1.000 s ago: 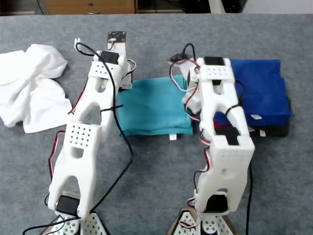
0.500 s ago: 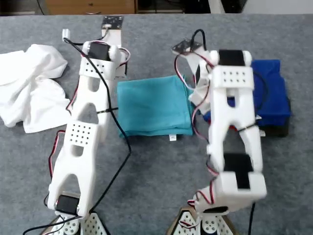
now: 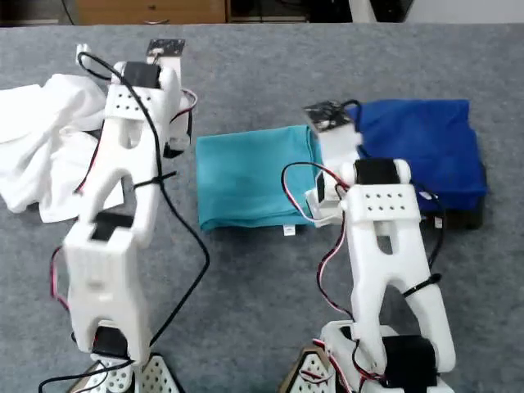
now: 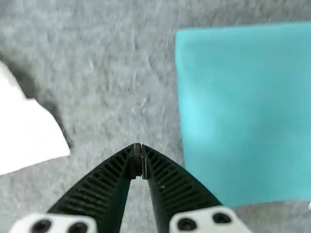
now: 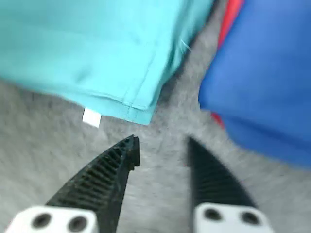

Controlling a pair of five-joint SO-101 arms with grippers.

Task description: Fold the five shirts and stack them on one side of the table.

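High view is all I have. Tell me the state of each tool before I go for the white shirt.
Observer: The left tool is shut on nothing, over the table between the white shirt and the teal shirt.
Operator: Now the right one.
Observer: The right tool is open, above the gap between the teal shirt's tagged corner and the blue shirt.
Operator: Report what lies under the blue one.
Observer: A red cloth shows at its edge, beneath it.

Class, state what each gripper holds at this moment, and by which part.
Nothing is held. The left gripper is shut on nothing; the right gripper is open and empty.
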